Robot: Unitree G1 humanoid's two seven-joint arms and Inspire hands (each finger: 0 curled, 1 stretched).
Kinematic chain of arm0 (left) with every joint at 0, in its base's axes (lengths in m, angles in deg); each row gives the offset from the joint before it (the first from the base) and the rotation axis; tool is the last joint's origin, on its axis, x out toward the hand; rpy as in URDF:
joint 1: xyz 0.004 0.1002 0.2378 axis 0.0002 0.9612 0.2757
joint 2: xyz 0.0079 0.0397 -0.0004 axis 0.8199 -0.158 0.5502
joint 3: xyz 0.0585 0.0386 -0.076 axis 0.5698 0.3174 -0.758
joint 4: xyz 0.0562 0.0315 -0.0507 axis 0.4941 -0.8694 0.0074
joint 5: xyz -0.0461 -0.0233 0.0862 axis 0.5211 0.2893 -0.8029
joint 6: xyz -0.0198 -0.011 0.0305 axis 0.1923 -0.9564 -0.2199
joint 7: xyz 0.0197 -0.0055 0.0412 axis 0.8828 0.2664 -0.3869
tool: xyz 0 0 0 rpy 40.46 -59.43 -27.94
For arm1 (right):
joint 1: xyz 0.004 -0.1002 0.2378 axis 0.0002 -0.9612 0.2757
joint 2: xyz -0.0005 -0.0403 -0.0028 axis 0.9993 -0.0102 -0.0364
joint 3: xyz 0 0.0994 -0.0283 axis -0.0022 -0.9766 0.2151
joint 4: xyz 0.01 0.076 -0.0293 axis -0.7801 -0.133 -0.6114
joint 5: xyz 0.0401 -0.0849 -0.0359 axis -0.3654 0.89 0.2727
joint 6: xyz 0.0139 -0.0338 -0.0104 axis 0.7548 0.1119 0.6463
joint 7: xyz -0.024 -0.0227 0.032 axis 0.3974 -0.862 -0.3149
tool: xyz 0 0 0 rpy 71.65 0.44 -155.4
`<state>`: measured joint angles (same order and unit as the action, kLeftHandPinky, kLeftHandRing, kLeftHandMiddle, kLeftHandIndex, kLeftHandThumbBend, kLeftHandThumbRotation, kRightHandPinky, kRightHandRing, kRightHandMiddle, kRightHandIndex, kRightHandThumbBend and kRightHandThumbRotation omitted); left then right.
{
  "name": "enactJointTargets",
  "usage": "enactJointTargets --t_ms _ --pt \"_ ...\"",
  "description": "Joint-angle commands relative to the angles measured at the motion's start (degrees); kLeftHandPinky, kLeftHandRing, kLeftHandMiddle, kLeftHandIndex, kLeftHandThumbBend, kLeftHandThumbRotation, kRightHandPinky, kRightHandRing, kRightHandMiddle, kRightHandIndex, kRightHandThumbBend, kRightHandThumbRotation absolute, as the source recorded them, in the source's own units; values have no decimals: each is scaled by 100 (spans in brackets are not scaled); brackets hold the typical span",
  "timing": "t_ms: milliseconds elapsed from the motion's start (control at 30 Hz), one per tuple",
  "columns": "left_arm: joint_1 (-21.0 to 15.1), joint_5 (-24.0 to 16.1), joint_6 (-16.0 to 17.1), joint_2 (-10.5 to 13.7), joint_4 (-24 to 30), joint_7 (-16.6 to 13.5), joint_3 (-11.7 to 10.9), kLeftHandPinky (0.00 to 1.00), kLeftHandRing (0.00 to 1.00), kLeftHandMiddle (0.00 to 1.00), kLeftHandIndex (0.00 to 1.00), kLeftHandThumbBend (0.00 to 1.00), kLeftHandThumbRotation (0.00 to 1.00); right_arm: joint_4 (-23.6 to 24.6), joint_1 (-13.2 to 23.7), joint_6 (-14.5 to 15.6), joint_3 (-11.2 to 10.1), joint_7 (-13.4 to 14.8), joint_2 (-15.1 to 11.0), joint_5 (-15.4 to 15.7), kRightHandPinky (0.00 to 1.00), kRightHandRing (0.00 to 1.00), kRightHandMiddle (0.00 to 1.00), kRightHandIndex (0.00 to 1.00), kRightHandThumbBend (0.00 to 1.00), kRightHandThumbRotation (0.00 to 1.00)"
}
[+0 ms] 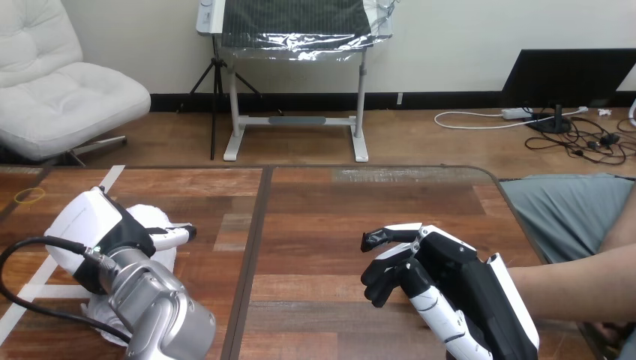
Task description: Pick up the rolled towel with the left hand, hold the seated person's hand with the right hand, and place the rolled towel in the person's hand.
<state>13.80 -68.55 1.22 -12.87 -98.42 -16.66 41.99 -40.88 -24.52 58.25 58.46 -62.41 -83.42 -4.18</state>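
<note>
The rolled towel (163, 256) lies at the near left of the table (315, 225), directly under the left hand (82, 221), well apart from the person's forearm (570, 289) by the right hand (442, 270); I cannot tell either hand's grip.

Two robot hands were counted: one left hand (90, 221) at the lower left of the frame and one right hand (442, 262) at the lower right. There was one rolled towel (159, 259), white, at the lower left. One person's forearm (577, 285) showed at the right edge. One wooden tabletop (337, 217) carried two smaller things at its left side — one yellow ring (30, 196) and two strips of white tape (105, 180).
</note>
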Motion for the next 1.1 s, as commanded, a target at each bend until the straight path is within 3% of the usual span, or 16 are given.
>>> enactJointTargets --t_ms 0,467,1067 --pt "-542 0 -38 19 -145 -173 19 100 97 96 94 90 33 218 313 -127 -6 1 73 -92 34 42 48 59 65 65" --pt "-653 219 51 73 -421 -401 -76 100 99 97 94 90 30 207 310 -184 -14 -6 92 -106 34 42 48 59 66 65" --pt "-665 348 -42 172 -558 -285 3 100 99 97 95 91 32 203 299 -263 -9 3 98 -83 34 41 48 59 67 66"
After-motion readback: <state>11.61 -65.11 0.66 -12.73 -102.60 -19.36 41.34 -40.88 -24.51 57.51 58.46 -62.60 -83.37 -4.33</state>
